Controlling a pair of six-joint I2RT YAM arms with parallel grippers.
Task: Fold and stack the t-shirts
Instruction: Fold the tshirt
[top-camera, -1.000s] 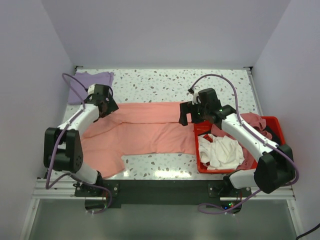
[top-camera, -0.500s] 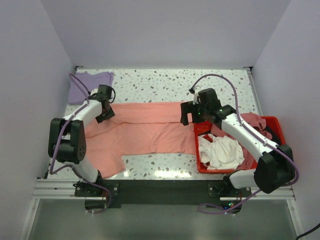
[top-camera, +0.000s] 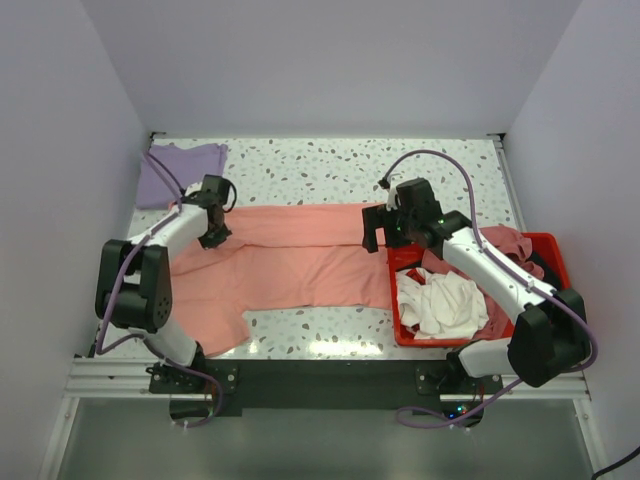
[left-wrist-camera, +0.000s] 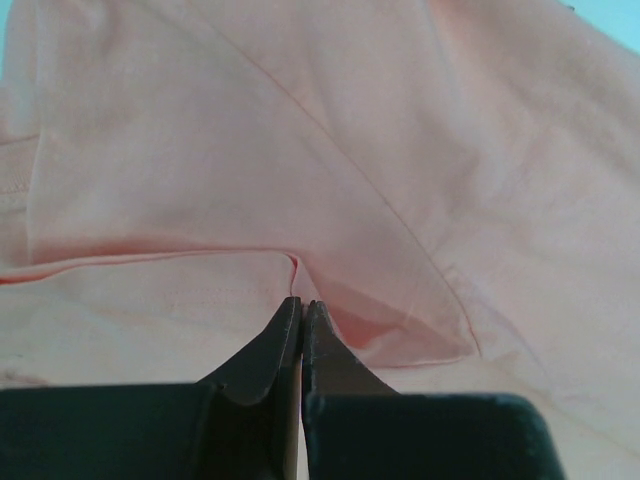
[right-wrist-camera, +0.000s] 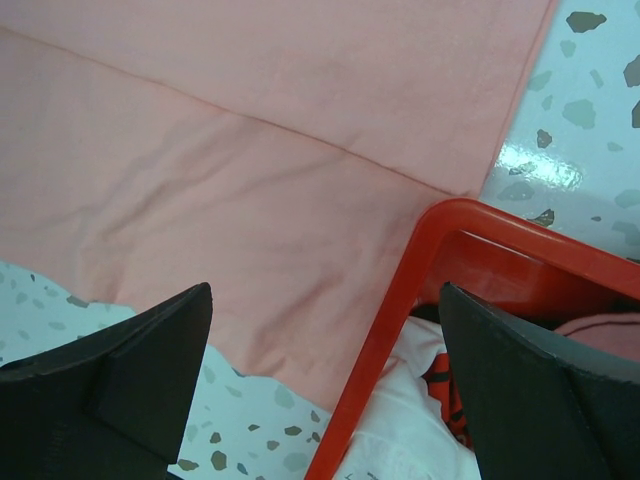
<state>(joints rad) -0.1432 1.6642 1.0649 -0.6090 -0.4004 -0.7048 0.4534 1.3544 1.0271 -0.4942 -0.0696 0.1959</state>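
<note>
A large salmon-pink t-shirt (top-camera: 290, 260) lies spread across the table, its right edge by the red bin. My left gripper (top-camera: 213, 232) rests on its upper left part; in the left wrist view the gripper (left-wrist-camera: 301, 302) is shut, with a small ridge of the salmon fabric (left-wrist-camera: 250, 150) pinched at its tips. My right gripper (top-camera: 375, 232) hangs open over the shirt's right edge. In the right wrist view this gripper (right-wrist-camera: 325, 290) spans the salmon cloth (right-wrist-camera: 250, 150) and the bin's corner. A lavender t-shirt (top-camera: 180, 165) lies at the back left.
The red bin (top-camera: 548, 243) stands at the right, its rim (right-wrist-camera: 400, 300) below my right gripper. It holds a crumpled white t-shirt (top-camera: 440, 300) and a dusty pink one (top-camera: 510, 245). Speckled tabletop (top-camera: 320, 165) shows behind the salmon shirt. Walls close in on both sides.
My left gripper has gone from open to shut on the salmon fabric, and its wrist has turned and shifted slightly. The right arm has stayed still.
</note>
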